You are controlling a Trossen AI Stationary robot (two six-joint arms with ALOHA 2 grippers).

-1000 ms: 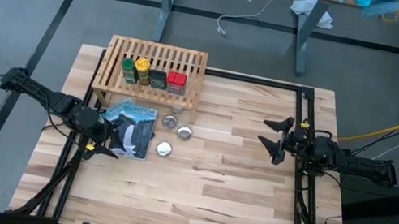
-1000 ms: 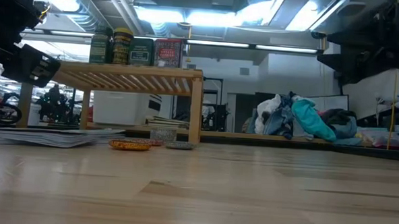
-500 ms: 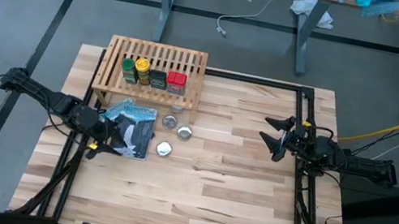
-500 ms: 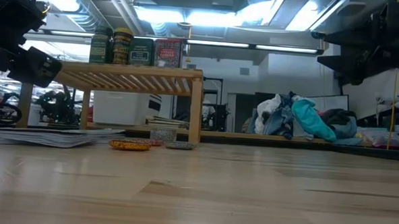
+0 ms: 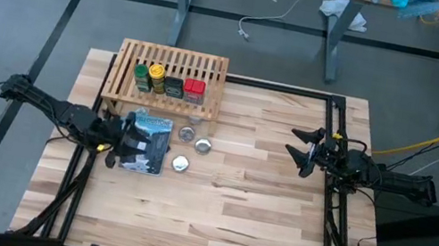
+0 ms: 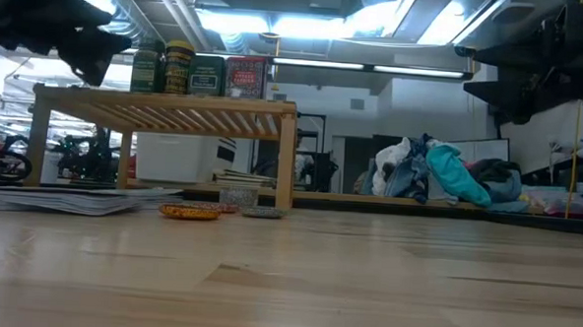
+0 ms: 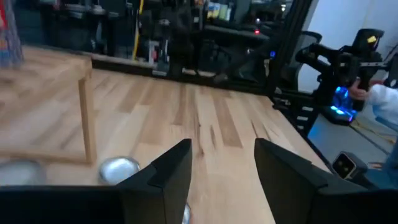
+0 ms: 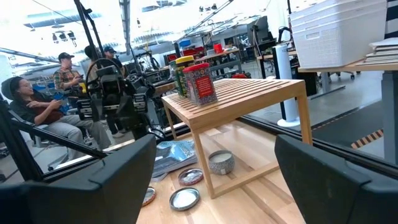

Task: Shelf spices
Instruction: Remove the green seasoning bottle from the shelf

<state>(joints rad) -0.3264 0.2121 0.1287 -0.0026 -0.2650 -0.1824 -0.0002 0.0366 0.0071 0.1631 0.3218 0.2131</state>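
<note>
Already, all four spices stand in a row on the shelf.

High view: in the upper left of the frame, the shelf (image 5: 210,71) carries the green-capped jar (image 5: 141,77), yellow-capped jar (image 5: 156,76), black tin (image 5: 173,87) and red tin (image 5: 194,90), touching side by side. The left gripper (image 5: 122,138) hovers over the blue-and-white packet (image 5: 147,147), holding nothing; the right gripper (image 5: 303,151), at right of centre, has wide, empty jaws.
Low view: the row sits upper left on the rack; round tins (image 6: 193,211) lie beneath.
Left wrist view: its fingers (image 7: 171,177) stand partly apart, empty.
Right wrist view: the spices look small, rigid and light; the jars probably slippery, best pinched across the body. All are closed, contents unseen.
</note>
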